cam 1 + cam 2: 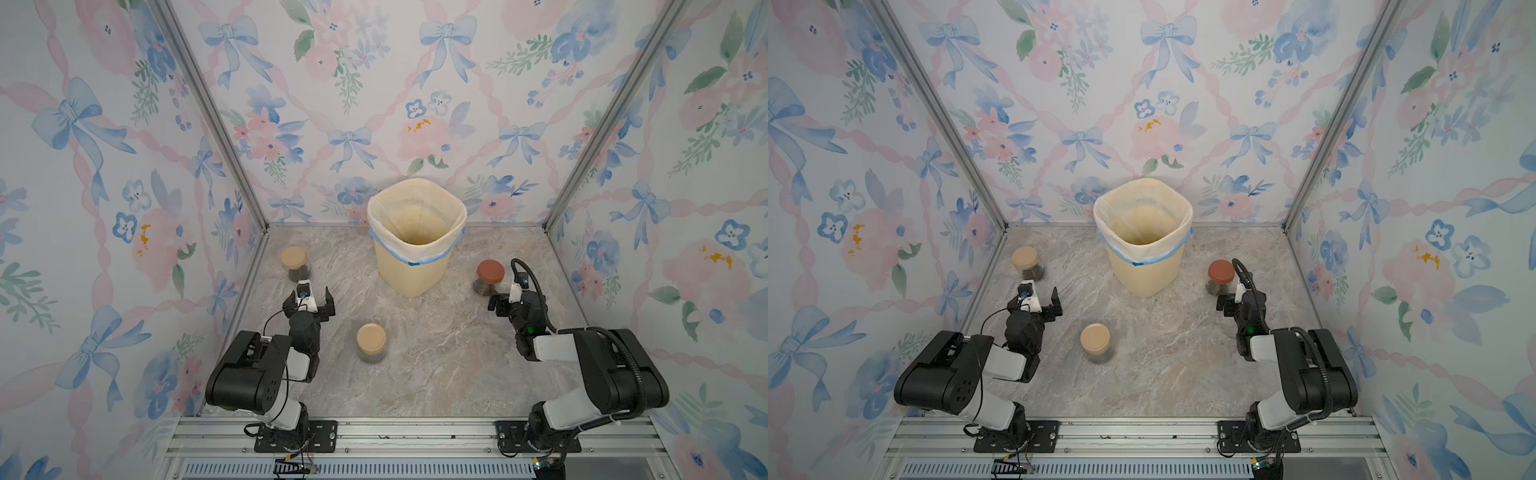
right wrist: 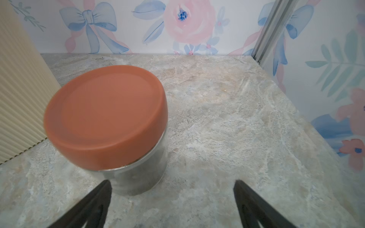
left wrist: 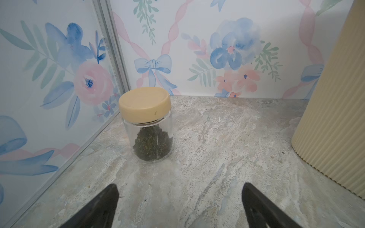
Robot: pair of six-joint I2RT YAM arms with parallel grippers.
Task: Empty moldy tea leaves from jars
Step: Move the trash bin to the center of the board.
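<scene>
Plainly, floral wallpaper — bows, blooms — walls a marbled tabletop bearing jars.

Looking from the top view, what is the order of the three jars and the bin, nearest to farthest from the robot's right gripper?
From the right gripper:
1. red-lidded jar, just ahead
2. cream bin, back centre
3. front tan-lidded jar, mid-table
4. left tan-lidded jar, far side

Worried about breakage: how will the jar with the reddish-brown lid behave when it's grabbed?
The red-lidded jar looks like clear glass, so probably slippery and breakable. Its lid overhangs the body, so a high push might tip it. Being round, it may then roll.
</scene>
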